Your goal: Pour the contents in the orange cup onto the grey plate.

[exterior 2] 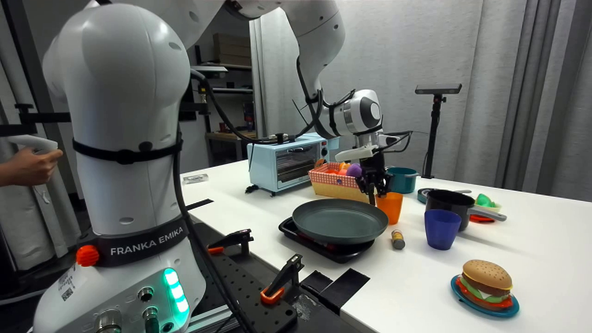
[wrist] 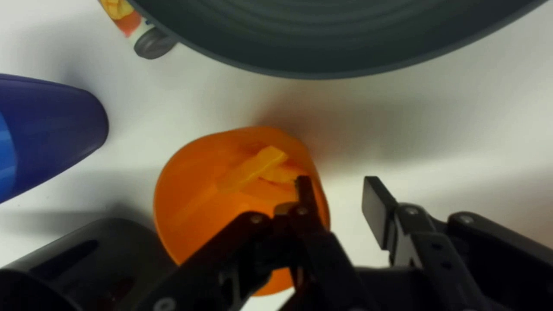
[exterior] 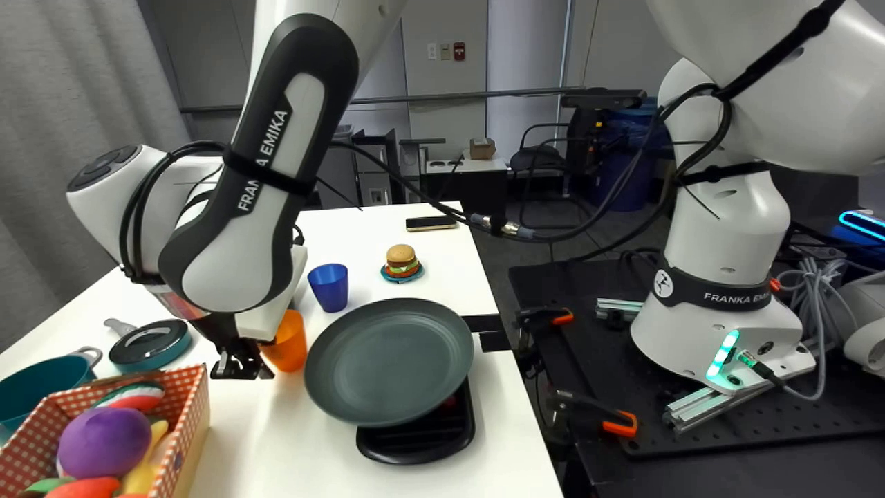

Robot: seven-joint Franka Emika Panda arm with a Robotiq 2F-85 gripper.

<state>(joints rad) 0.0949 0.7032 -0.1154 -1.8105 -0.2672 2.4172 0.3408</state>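
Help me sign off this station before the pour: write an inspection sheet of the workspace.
Surface: white table, black patches at one edge.
Orange cup: upright, yellow pieces inside.
Plate: on a black tray; nothing seen in it.
Clutter: blue cup, black pot, burger, basket, bottle, oven, more.
Gripper: open; in the wrist view one finger overlaps the orange cup, the other stands outside.
Cables: black cable, strapped to the arm, sagging.
Surroundings: grey curtain; a hand holding a white device.

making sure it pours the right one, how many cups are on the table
2 in view: the orange cup, beside the grey plate, and the blue cup, in front of the black pot in an exterior view. More could be hidden.
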